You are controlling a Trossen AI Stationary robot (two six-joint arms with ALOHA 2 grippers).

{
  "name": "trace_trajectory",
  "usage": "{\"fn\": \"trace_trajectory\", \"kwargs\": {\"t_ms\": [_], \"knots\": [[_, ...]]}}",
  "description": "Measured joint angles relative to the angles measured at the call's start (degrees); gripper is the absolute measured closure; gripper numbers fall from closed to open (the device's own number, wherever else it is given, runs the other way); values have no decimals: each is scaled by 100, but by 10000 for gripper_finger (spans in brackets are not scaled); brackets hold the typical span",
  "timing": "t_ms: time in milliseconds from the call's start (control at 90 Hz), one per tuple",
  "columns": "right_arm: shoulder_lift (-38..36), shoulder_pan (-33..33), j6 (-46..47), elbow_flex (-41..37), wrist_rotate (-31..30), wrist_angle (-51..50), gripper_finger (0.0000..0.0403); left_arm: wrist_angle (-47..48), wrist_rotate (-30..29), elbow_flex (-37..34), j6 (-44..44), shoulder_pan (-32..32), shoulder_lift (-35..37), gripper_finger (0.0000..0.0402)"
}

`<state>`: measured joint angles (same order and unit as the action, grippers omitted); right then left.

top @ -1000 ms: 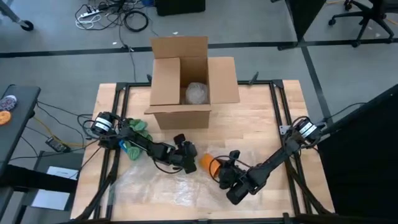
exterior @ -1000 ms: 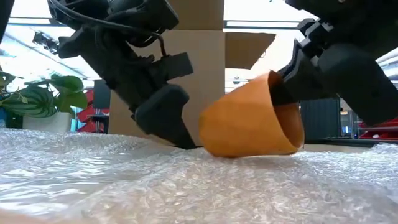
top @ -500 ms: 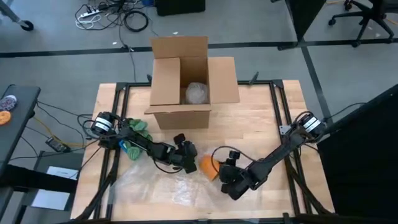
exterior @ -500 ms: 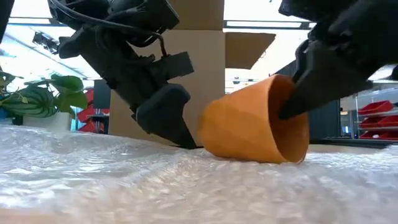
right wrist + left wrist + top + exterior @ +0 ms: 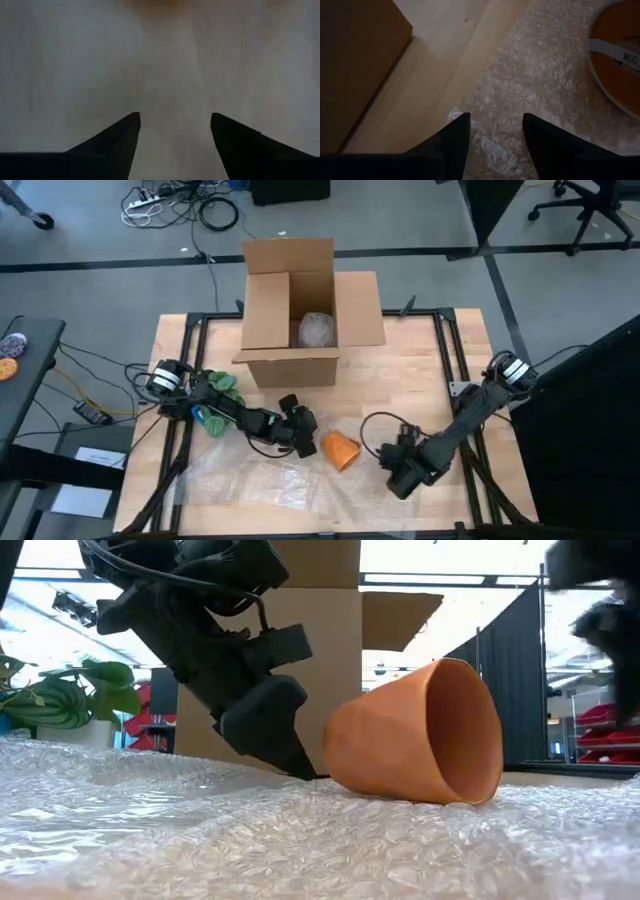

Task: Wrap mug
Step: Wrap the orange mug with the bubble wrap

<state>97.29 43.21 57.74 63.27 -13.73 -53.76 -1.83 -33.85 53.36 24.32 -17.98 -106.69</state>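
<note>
Orange mug [image 5: 341, 450]: lies on its side on the bubble wrap [image 5: 255, 480], mouth facing the right arm. A pale strip on it reads "MUG" in the left wrist view, partly cut off.
Left gripper [image 5: 300, 436]: fingers spread, empty, tips down on the wrap just beside the mug's base.
Right gripper [image 5: 397, 473]: fingers spread, empty, apart from the mug's open end.
Cardboard box [image 5: 300, 315]: open, behind the mug, a wrapped bundle [image 5: 316, 330] inside.

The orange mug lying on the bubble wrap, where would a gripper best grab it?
Probably at the rim of the orange mug: it lies on its side on the clear bubble wrap sheet, its open mouth facing the right gripper, so one finger could slip inside and pinch the wall.
</note>
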Motion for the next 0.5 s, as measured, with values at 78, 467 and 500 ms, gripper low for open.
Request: {"fn": "trace_trajectory", "kwargs": {"t_ms": [78,467,500], "knots": [[22,272,527,0,770,-103,180,0,0,0,0,-2,0,234],[147,1676,2509,-14,1562,-68,202,-7,0,0,-38,-2,0,234],[202,1708,2526,-39,1529,-40,203,-9,0,0,-64,-2,0,234]]}}
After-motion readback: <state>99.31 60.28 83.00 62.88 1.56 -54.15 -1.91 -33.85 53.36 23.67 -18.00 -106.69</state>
